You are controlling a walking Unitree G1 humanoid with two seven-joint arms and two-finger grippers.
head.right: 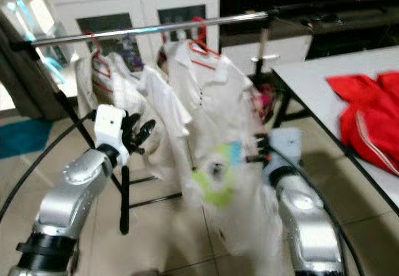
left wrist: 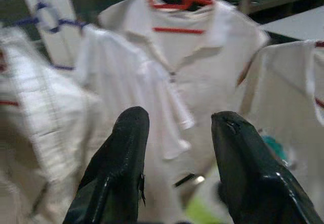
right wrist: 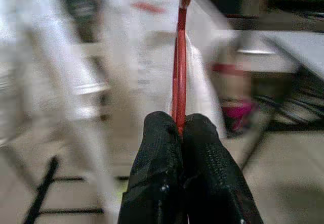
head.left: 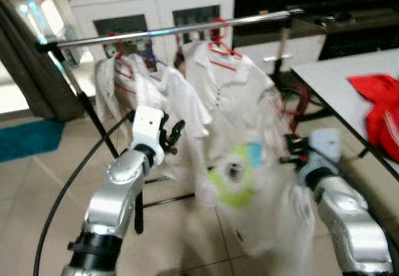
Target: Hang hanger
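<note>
A silver clothes rail (head.left: 187,30) runs across in front of me, with white shirts (head.left: 230,95) hung on red hangers (head.left: 219,44). My right gripper (head.left: 290,152) is below the rail's right part and shut on a thin red hanger (right wrist: 179,67). From that hanger a blurred white garment with a green and blue print (head.left: 240,176) droops in front of the hung shirts. My left gripper (head.left: 173,134) is raised beside the left shirts; it is open, with its fingers (left wrist: 126,148) apart and holding nothing.
A white table (head.left: 330,83) at the right carries a red cloth (head.left: 380,117). Behind the rail stands a white cabinet (head.left: 156,2). The rack's black leg (head.left: 93,117) slants down at the left, near a teal mat (head.left: 28,139). A black cable (head.left: 68,182) loops over the tiled floor.
</note>
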